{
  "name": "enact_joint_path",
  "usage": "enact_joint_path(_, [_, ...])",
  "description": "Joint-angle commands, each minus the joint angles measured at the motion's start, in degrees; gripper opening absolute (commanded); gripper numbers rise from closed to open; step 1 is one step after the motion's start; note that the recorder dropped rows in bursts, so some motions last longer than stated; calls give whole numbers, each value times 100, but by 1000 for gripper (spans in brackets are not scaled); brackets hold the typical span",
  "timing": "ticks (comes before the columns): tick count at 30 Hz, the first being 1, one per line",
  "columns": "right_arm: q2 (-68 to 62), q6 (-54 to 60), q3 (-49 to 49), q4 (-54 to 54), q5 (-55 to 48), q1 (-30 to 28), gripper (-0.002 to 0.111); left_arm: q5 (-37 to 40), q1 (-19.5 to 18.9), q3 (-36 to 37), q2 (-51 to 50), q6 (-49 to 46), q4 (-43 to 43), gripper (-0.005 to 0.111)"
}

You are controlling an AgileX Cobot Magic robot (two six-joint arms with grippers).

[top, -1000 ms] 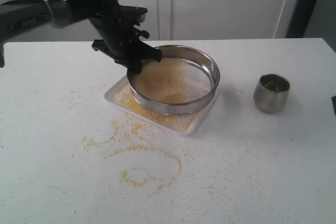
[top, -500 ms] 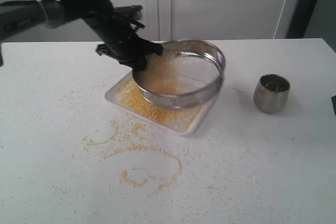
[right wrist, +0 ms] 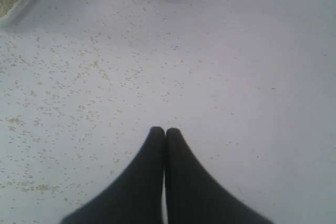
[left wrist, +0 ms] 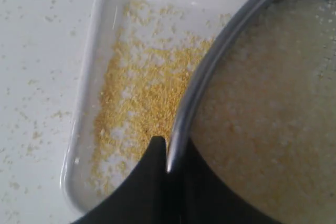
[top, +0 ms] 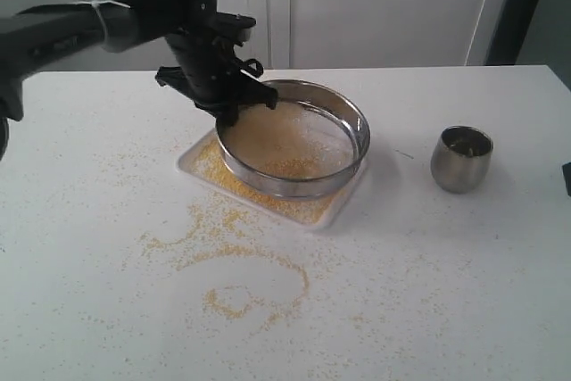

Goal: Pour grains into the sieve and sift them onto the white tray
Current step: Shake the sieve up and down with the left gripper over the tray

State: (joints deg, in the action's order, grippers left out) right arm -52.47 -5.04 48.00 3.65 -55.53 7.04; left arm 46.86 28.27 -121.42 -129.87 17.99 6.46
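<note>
My left jaws are pinched on the rim of the sieve [left wrist: 197, 95], with one finger outside the steel wall and one inside. I hold it by the edge so that I can shake it without covering the mesh. Just inside the jaws, the grains [left wrist: 262, 124] lie in a pale layer over the mesh. I judge that these are mostly the larger whitish ones, which do not pass through.

Just outside the jaws and below them is the white tray [left wrist: 90, 77], with the fine yellow meal [left wrist: 142, 103] collected on its floor. The sieve is held over the tray so that what falls through lands there. I cannot tell if it touches the tray.

Farther from the jaws, the bench [left wrist: 31, 35] carries scattered granules [top: 241, 265] that missed the tray.

Beyond the far rim of the sieve, well apart, the steel cup [top: 461, 159] stands upright. From this I judge that the pouring is done and the sifting is the step in hand.

My right jaws are closed on nothing. They hover over the bench with the cup ahead of them, out of the way of the sieve.
</note>
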Motion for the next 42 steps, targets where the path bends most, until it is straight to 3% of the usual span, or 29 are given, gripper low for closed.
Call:
enact_joint_path(1, [33, 26, -13, 27, 36, -8, 0, 75, -530, -89, 282, -12, -800, 0])
enact_joint_path(3, [33, 26, -13, 27, 36, -8, 0, 75, -319, 14, 113, -697, -1443, 0])
enact_joint_path(6, [33, 26, -13, 27, 36, -8, 0, 114, -20, 1, 51, -739, -1021, 0])
enact_joint_path(10, [33, 26, -13, 27, 36, -8, 0, 199, -525, -233, 440, 152, 22, 0])
enact_joint_path(12, [33, 26, -13, 27, 36, -8, 0, 199, -756, -219, 452, 116, -718, 0])
enact_joint_path(13, [33, 26, -13, 27, 9, -8, 0, 132, -750, -99, 363, -415, -1515, 0])
enact_joint_path(16, [33, 26, -13, 27, 44, -8, 0, 65, -303, 67, 44, -1538, -2551, 0])
enact_joint_path(19, [33, 26, -13, 27, 44, -8, 0, -4, -66, 17, 124, -1096, -1399, 0])
enact_joint_path(22, [33, 26, -13, 27, 44, -8, 0, 264, -411, -121, 354, -20, -106, 0])
enact_joint_path(24, [33, 26, -13, 27, 31, -8, 0, 261, -714, -69, 392, 246, -877, 0])
enact_joint_path(25, [33, 26, -13, 27, 31, -8, 0, 93, -700, 30, 314, -287, -1653, 0])
enact_joint_path(27, [33, 26, -13, 27, 49, -8, 0, -28, -404, 159, 127, -1455, -2773, 0])
enact_joint_path(28, [33, 26, -13, 27, 49, -8, 0, -17, -176, 170, 56, -1670, -2860, 0])
enact_joint_path(30, [33, 26, -13, 27, 37, -8, 0, -89, 130, 110, 28, -1448, -1795, 0])
enact_joint_path(33, [33, 26, -13, 27, 37, -8, 0, 198, -67, -96, 256, -43, 173, 0])
enact_joint_path(34, [33, 26, -13, 27, 37, -8, 0, 274, -244, -129, 332, 208, 284, 0])
enact_joint_path(36, [33, 26, -13, 27, 37, -8, 0, 207, -479, -118, 384, 197, -437, 0])
enact_joint_path(39, [33, 26, -13, 27, 37, -8, 0, -35, -232, 0, 157, -1135, -1718, 0])
enact_joint_path(42, [33, 26, -13, 27, 37, -8, 0, 53, 63, -28, 102, -1072, -828, 0])
